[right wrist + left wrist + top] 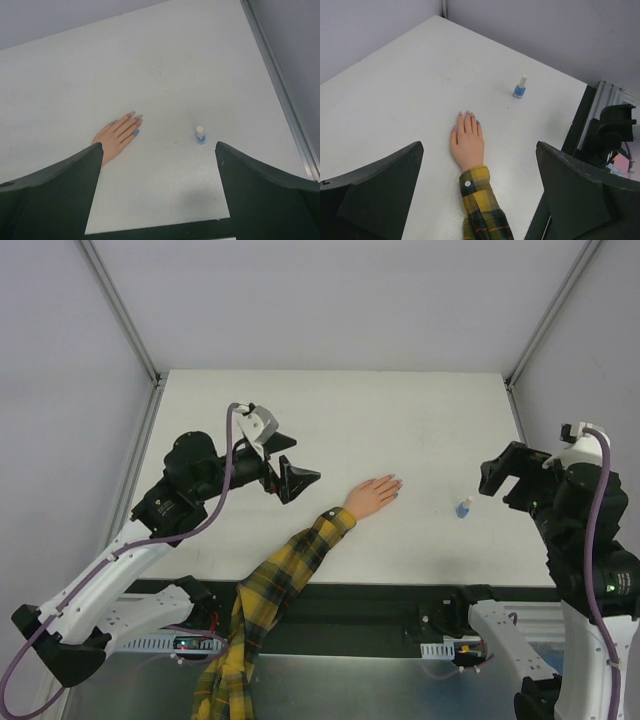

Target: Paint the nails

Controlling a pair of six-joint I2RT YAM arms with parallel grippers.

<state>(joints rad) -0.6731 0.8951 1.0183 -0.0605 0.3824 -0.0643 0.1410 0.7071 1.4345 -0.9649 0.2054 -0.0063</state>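
Overhead, a peach-coloured hand (372, 495) lies palm down near the middle of the white table (400, 420), its fingers together and pointing toward 2 o'clock. The yellow plaid sleeve (290, 565) trails from the wrist toward 7 o'clock and over the table's near edge.

The nails (467, 113) tip the fingers as small pale spots. In the wrist views at least one, on the outer finger, looks light blue, while the others are too small to judge.

A small blue polish bottle (463, 508) with a pale cap stands upright at 3 o'clock from the hand, apart from it and touching nothing.

The left gripper (303, 460) hangs above the table at 9 o'clock from the hand, aimed toward it. Its two dark fingers (375, 190) are spread wide with nothing between them, and its own camera sees the hand and sleeve through the gap.

The right gripper (498, 485) hangs at about 2 o'clock from the bottle, near the table's right edge. Its fingers (50, 190) also stand far apart and hold nothing, and its camera frames the bottle and hand between them.

Neither gripper touches the hand, the bottle or the table
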